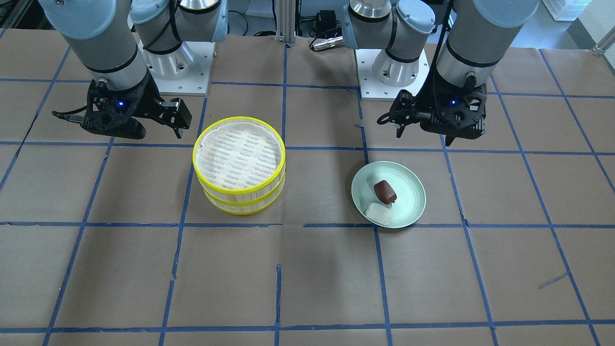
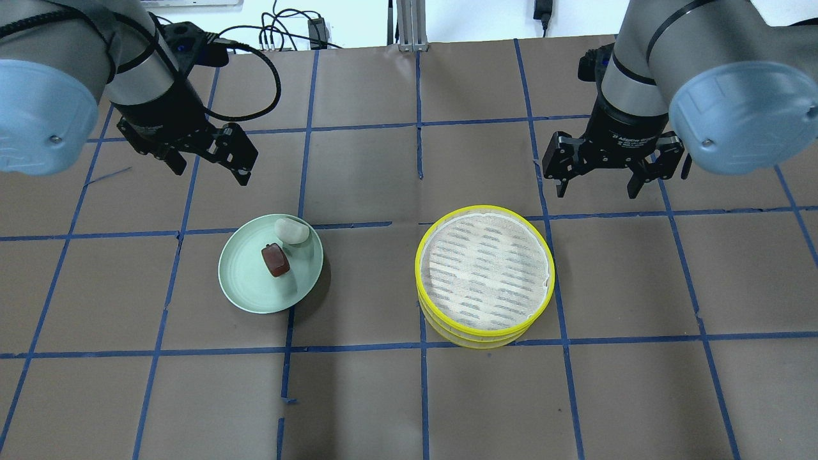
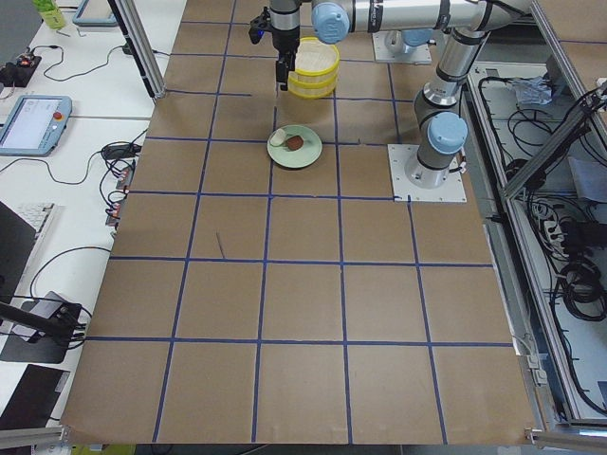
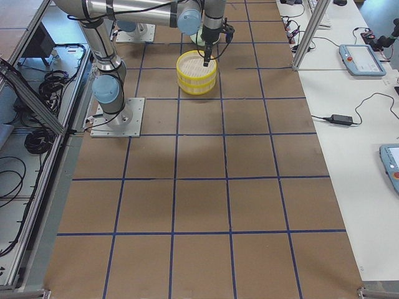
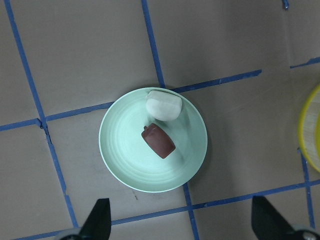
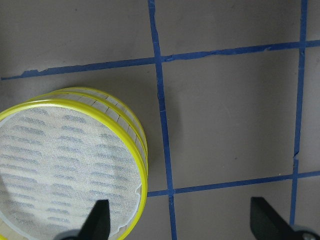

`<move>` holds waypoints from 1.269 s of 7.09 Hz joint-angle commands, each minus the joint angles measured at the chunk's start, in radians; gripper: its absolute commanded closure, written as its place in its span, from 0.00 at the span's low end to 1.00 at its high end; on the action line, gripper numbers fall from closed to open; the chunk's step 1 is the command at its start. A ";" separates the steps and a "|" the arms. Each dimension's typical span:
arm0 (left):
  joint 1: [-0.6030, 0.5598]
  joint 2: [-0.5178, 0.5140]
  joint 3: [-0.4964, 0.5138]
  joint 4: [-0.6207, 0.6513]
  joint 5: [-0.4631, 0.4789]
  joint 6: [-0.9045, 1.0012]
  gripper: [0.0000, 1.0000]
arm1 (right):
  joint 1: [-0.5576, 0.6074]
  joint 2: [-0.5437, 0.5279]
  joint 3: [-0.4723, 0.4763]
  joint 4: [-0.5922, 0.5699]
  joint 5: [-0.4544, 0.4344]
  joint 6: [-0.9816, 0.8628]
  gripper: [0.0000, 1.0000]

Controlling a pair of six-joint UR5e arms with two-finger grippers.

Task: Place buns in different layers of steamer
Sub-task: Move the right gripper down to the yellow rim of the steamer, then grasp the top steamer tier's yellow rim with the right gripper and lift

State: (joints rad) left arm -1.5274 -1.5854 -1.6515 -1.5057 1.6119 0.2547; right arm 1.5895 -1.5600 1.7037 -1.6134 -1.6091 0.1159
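Note:
Two yellow-rimmed layers of steamer [image 2: 484, 275] stand stacked, and the white slotted floor of the top layer [image 1: 239, 154] holds nothing. Both buns lie on a pale green plate [image 2: 246, 291]: a reddish-brown bun [image 2: 275, 260] near its middle and a translucent white bun [image 2: 291, 230] at its rim. My left gripper [image 2: 209, 167] hovers open behind the plate, which sits centred in the left wrist view with both buns [image 5: 158, 141] below. My right gripper [image 2: 597, 190] hangs open just beyond the steamer's far right side. The stack [image 6: 65, 165] fills the lower left of the right wrist view.
Brown paper with a blue tape grid [image 2: 418, 128] covers the table. The two arm bases [image 1: 173, 67] stand at the robot's edge. A bench with tablets, cables and a power brick [image 4: 340, 118] runs along the table edge opposite the arm bases.

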 commanded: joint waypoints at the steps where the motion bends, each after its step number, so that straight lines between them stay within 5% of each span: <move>1: 0.016 -0.034 -0.039 0.080 0.006 0.017 0.00 | 0.001 0.000 0.007 -0.002 0.011 0.008 0.00; 4: 0.016 -0.060 -0.044 0.099 0.002 0.003 0.00 | 0.004 0.061 0.109 -0.043 0.085 0.001 0.03; 7: 0.016 -0.085 -0.042 0.125 0.002 0.003 0.00 | 0.009 0.083 0.258 -0.213 0.081 -0.051 0.04; 9: 0.016 -0.097 -0.039 0.127 0.002 0.008 0.00 | 0.009 0.084 0.264 -0.214 0.078 -0.067 0.31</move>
State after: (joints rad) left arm -1.5110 -1.6772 -1.6919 -1.3804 1.6138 0.2594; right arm 1.5984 -1.4769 1.9609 -1.8213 -1.5288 0.0594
